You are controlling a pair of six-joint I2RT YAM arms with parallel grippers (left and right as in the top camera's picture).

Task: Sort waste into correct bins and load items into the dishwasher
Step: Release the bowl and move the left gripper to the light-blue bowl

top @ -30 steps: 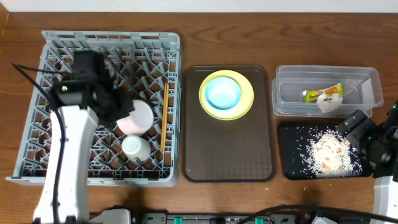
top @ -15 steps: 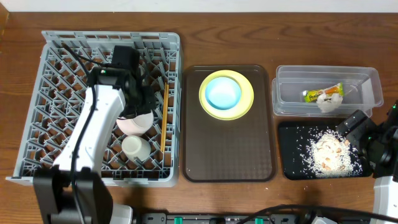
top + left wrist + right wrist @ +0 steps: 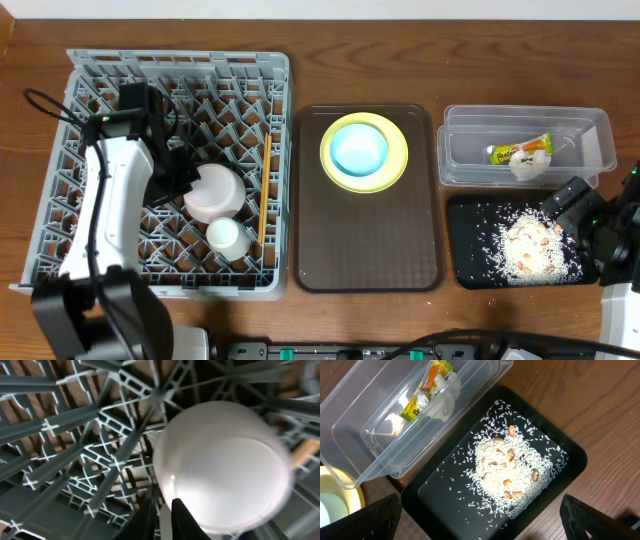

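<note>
**Wooden table (image 3: 450, 60): left gripper (image 3: 162, 510) nearly shut by the white bowl (image 3: 225, 470), right gripper (image 3: 480, 522) spread wide**

We see the left fingers (image 3: 182, 520) drawn almost together in the left wrist view, with nothing caught between them. The bowl lies tilted among the pegs of the grey dish rack (image 3: 60, 435). That view is blurred, and a beige streak at its right edge is the chopsticks.

From overhead we find what the wrist view cuts off. The white cup (image 3: 225, 236) sits just below the bowl, and the chopsticks (image 3: 265, 190) lie upright along the rack's right side. The arm covers the fingers themselves there.

The right fingers (image 3: 370, 517) stand as far apart as they go, one at each lower corner of the right wrist view, holding nothing. Beneath them the black tray (image 3: 445, 505) carries the rice and beige scraps (image 3: 505, 470). Just beside it the clear tub (image 3: 350, 420) holds the snack wrapper (image 3: 422, 395) and the white tissue (image 3: 445, 405).

Only the overhead view gives us the whole brown tray (image 3: 365, 240) in the middle. On it the light blue bowl (image 3: 360, 148) rests on the yellow-green plate (image 3: 398, 165).
</note>
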